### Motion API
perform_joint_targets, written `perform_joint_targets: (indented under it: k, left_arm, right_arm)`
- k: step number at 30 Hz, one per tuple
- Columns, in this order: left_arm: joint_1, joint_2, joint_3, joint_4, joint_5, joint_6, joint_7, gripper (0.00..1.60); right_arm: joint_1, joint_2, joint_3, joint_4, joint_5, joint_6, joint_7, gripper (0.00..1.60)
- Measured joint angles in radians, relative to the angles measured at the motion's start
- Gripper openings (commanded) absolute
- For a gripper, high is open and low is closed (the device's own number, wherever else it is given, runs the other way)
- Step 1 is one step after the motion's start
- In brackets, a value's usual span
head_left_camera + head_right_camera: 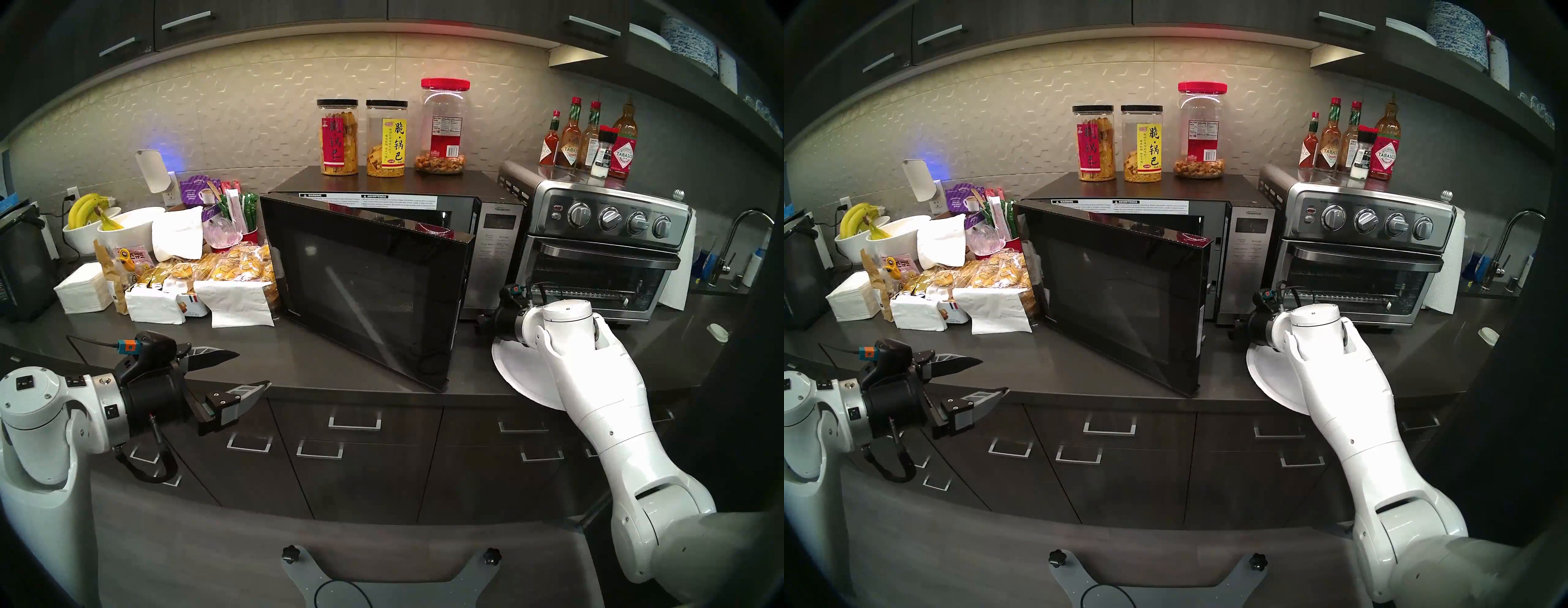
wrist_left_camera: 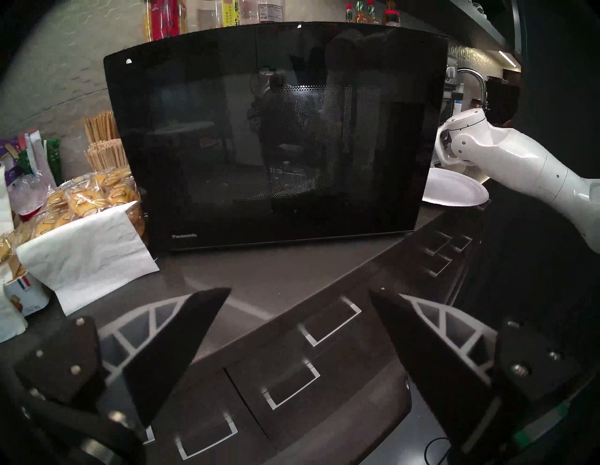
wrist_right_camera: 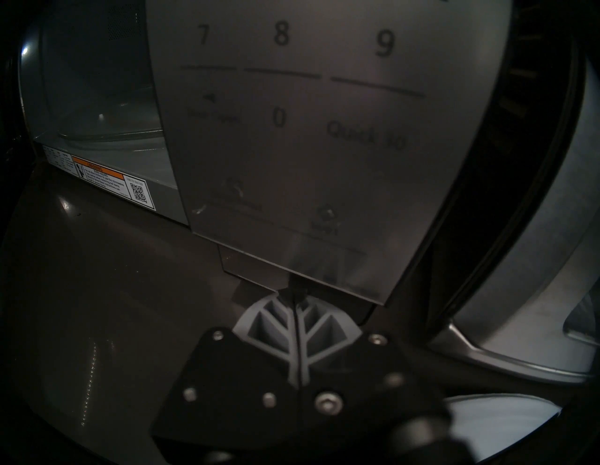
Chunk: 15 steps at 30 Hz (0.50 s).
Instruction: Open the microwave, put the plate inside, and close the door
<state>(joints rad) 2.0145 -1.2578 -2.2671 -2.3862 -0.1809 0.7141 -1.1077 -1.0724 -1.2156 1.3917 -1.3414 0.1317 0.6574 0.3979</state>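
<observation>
the microwave (image 1: 428, 187), a large boxy black unit with a matte dark top, stands on the grey countertop (image 1: 331, 361) between a heap of wrapped snacks (image 1: 237, 267) and a brushed-steel toaster oven (image 1: 594, 250). its door (image 1: 365, 284), a wide slab of glossy black glass hinged at the left, stands partly open, the free edge swung out toward the counter's front; a fine perforated mesh shows behind the glass and a small panasonic logo sits low at the left. the silver keypad panel (image 3: 292, 130), smooth and satin, carries faint printed digits; left of it the cavity shows a clear glass turntable (image 3: 107, 130). the plate (image 1: 522, 369), plain white, round, matte, with a shallow raised rim, lies flat on the counter right of the door, partly under the right arm. the right gripper (image 3: 297, 298), fingers pressed together and empty, has its ribbed grey tips at the panel's lower edge. the left gripper (image 1: 250, 369), black pointed fingers spread wide and empty, hangs at the counter's front edge, well left of the door.
</observation>
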Motion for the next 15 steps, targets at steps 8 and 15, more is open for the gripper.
perform_joint_targets:
  k: [8, 15]
  left_arm:
    - [0.076, -0.053, -0.125, -0.015, -0.022, -0.084, -0.06, 1.6]
    - [0.107, -0.103, -0.191, -0.018, -0.049, -0.164, -0.101, 1.6]
  right_arm:
    - [-0.005, -0.004, 0.005, -0.006, -0.011, 0.0, 0.0, 0.0]
    - [-0.009, -0.009, 0.009, -0.011, -0.019, 0.0, 0.0, 0.0]
